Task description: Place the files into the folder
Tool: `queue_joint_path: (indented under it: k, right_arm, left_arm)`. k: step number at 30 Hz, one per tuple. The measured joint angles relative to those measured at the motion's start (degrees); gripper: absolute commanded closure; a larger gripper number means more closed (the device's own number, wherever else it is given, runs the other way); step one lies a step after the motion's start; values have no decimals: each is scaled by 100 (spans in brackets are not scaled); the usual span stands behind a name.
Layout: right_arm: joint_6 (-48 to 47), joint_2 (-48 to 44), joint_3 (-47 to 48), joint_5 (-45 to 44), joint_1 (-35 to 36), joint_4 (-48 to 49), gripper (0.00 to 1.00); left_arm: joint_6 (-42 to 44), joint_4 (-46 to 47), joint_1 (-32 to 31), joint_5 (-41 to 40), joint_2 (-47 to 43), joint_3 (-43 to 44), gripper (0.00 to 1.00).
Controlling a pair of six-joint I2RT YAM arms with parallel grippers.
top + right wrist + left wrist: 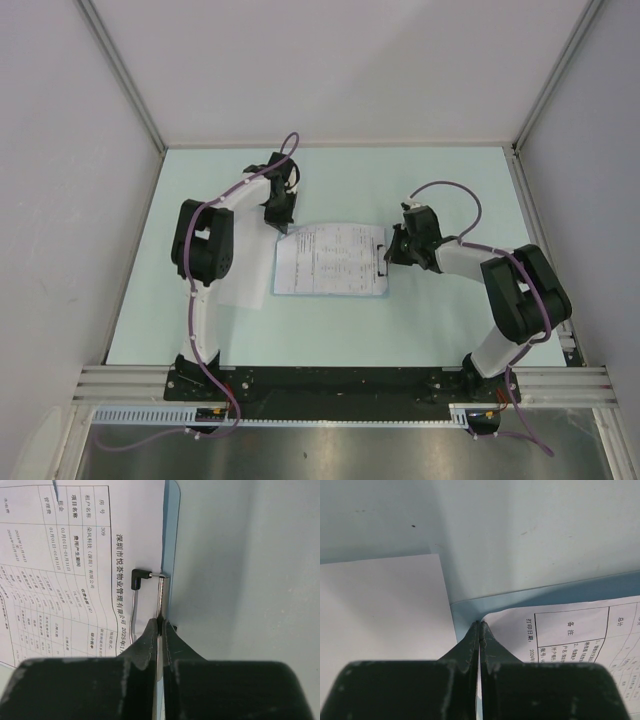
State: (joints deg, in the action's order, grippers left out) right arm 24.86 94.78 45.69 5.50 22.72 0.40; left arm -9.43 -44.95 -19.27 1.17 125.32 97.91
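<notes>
Left claw (479, 626): fingers pressed together, nothing between them that I can see. The tips are down at the corner of the files (580, 635), just beside the curled paper edge. I cannot tell whether they touch it.

Right claw (159, 622): fingers also together. A thin metal bar (160, 597) runs straight into the tips, but I cannot tell whether it is pinched. The bar belongs to a wire clip (137, 578) with a black end, which lies over the right edge of the files.

Files: printed side up, small black text and tables, lying flat mid-table between my two claws.

Folder (172, 520): pale blue, showing as a narrow strip past the paper's edge by both claws. I cannot tell whether the paper is inside it or on top.

Blank white sheet (380, 610): lies flat just left of the folder, beside my left arm, with its corner near the left tips.

All of this rests on the pale mint table (330, 180).
</notes>
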Motion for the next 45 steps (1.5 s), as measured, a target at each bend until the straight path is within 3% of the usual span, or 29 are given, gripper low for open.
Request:
queue_joint_path:
  k: [5, 17, 19, 24, 45]
  right_arm:
    - [-33, -72, -17, -90, 74, -39, 99]
    - [-42, -457, 319, -214, 240, -1235, 43]
    - [-24, -457, 446, -289, 328, -1392, 42]
    - [4, -291, 879, -726, 723, -1818, 60]
    - [55, 590, 1497, -1272, 933, -2374, 56]
  left_arm:
    - [0, 2, -2, 31, 2, 0, 100]
    - [0, 2, -96, 42, 4, 0, 100]
    - [0, 2, -118, 42, 4, 0, 100]
    - [0, 2, -153, 42, 4, 0, 100]
    - [0, 0, -162, 42, 4, 0, 100]
